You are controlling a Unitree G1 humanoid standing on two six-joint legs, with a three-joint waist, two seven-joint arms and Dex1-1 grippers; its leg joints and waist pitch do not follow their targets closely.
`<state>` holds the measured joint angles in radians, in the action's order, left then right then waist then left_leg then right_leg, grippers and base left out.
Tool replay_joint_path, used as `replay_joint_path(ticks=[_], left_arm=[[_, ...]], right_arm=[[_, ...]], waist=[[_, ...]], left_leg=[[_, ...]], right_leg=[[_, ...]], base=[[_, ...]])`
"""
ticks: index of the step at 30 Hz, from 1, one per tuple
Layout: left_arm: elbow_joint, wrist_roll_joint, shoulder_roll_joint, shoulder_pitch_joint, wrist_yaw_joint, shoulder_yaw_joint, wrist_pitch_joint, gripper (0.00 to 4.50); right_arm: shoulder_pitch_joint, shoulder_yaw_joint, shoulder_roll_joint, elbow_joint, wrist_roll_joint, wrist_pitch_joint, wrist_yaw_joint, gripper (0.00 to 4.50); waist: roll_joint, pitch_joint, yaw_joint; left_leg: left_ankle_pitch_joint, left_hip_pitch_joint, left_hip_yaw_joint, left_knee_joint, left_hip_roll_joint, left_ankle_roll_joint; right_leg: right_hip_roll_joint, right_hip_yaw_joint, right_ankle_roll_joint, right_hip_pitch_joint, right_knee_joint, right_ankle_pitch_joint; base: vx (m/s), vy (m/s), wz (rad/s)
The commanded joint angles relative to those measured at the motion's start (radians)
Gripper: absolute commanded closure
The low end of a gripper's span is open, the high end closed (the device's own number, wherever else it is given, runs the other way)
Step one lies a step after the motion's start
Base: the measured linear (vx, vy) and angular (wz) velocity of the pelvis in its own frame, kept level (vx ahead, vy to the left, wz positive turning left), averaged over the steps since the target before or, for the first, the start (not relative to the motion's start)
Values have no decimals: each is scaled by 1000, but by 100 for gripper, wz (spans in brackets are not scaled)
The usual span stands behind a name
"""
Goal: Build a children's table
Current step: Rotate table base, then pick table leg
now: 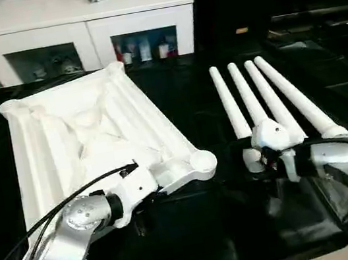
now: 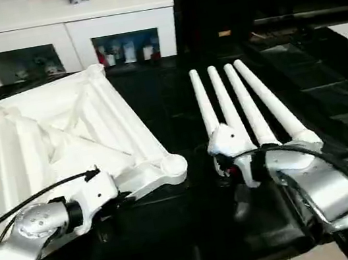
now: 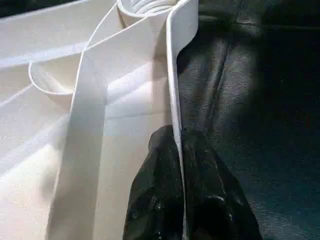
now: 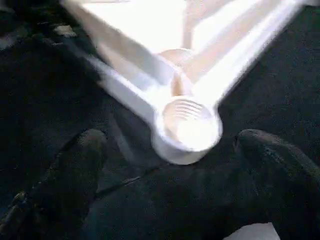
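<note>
The children's table top (image 1: 87, 131) lies upside down on the left, its ribbed underside facing up. My left gripper (image 3: 177, 150) is shut on the thin rim of the top's near edge, one black finger (image 3: 155, 195) on each side of the rim. Ahead of it along that edge is a threaded corner socket (image 3: 147, 7). Four white tapered legs (image 1: 269, 100) lie side by side on the right. My right gripper (image 4: 172, 145) is open and holds nothing; it faces the near right corner socket (image 4: 190, 125), a short way off. The right wrist covers the legs' thick ends.
Everything rests on a large table covered in black sheet (image 1: 198, 233). A white cabinet with glass doors (image 1: 86, 24) stands behind it. A band of bare sheet runs between the top and the legs.
</note>
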<state>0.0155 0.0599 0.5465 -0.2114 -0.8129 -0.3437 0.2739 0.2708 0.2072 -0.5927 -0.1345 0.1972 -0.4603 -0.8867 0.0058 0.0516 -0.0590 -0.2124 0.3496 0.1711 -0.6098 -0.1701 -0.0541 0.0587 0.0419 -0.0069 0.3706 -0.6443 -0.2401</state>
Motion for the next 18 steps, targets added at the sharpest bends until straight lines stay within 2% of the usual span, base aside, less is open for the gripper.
replay_joint_path(ticks=[1, 3, 4, 5, 6, 7, 8, 9, 10, 14, 16, 17, 18], left_arm=[[-40, 32, 2, -23, 66, 0, -55, 445], [-49, 27, 14, -28, 48, 4, -78, 403], [-49, 27, 14, -28, 48, 4, -78, 390], [-31, 8, 30, -19, 7, 13, -56, 386], [-18, -4, 36, -12, -13, 20, -41, 376], [-10, -13, 41, -8, -25, 25, -31, 376], [-10, -13, 41, -8, -25, 25, -31, 368], [5, -28, 49, 0, -48, 38, -30, 358], [19, -39, 56, 6, -60, 47, -25, 347], [66, -96, 80, 13, -96, 80, -1, 324], [79, -108, 90, 7, -99, 91, 3, 315], [93, -125, 96, -1, -106, 106, 19, 298], [98, -130, 98, -3, -108, 110, 24, 291]], right_arm=[[30, -5, 32, 30, -26, -54, 81, 0], [56, -24, 82, 61, -34, -116, 163, 0], [56, -24, 82, 61, -34, -116, 163, 0], [98, -69, 150, 101, -17, -236, 257, 0], [122, -95, 184, 125, -6, -289, 302, 0], [139, -113, 207, 141, 2, -321, 331, 0], [139, -113, 207, 141, 2, -321, 331, 0], [176, -147, 249, 179, 8, -384, 384, 0], [199, -152, 263, 203, 0, -399, 406, 0], [307, -170, 318, 322, -38, -417, 501, 0], [366, -169, 332, 388, -54, -427, 535, 0], [425, -170, 340, 478, -75, -421, 573, 0], [442, -169, 342, 505, -80, -420, 583, 0]], waist=[[-9, -44, -6], [-9, -45, -4], [-10, -48, -5], [-6, -49, -4], [-1, -50, -3], [-2, -54, 0], [-1, -55, -2], [2, -55, 2], [5, -58, 0], [5, -63, -1], [5, -64, -1], [5, -65, 1], [5, -62, 2]], left_leg=[[-186, -2, -26, 83, -58, 18], [-164, 3, -25, 84, -52, 18], [-160, 4, -24, 82, -53, 13], [-143, 1, -24, 83, -52, 10], [-133, 4, -25, 85, -50, 8], [-116, 8, -27, 84, -51, -3], [-112, 5, -24, 82, -52, -5], [-103, 3, -23, 81, -52, -10], [-88, 3, -22, 81, -52, -15], [-28, 6, -16, 74, -48, -11], [-12, 7, -14, 72, -47, -10], [-11, 7, -13, 71, -44, -16], [-24, 7, -13, 72, -45, -20]], right_leg=[[84, -60, -178, -22, 103, -239], [81, -57, -181, -23, 100, -214], [82, -56, -178, -25, 98, -204], [79, -56, -187, -22, 93, -172], [79, -56, -195, -22, 91, -160], [77, -53, -198, -27, 86, -129], [76, -53, -200, -23, 85, -108], [75, -54, -216, -23, 79, -60], [73, -51, -225, -23, 75, -20], [72, -51, -248, -29, 64, 107], [71, -51, -255, -28, 60, 131], [70, -50, -263, -27, 58, 130], [71, -50, -266, -27, 61, 114]], base=[[0, 0, 0], [0, 0, 0], [0, 0, 0], [0, 0, 0], [0, 0, 0], [0, 0, 0], [0, 0, 0], [0, 0, 0], [0, 0, 0], [0, 0, 0], [0, 0, 0], [0, 0, 0], [0, 0, 0]])
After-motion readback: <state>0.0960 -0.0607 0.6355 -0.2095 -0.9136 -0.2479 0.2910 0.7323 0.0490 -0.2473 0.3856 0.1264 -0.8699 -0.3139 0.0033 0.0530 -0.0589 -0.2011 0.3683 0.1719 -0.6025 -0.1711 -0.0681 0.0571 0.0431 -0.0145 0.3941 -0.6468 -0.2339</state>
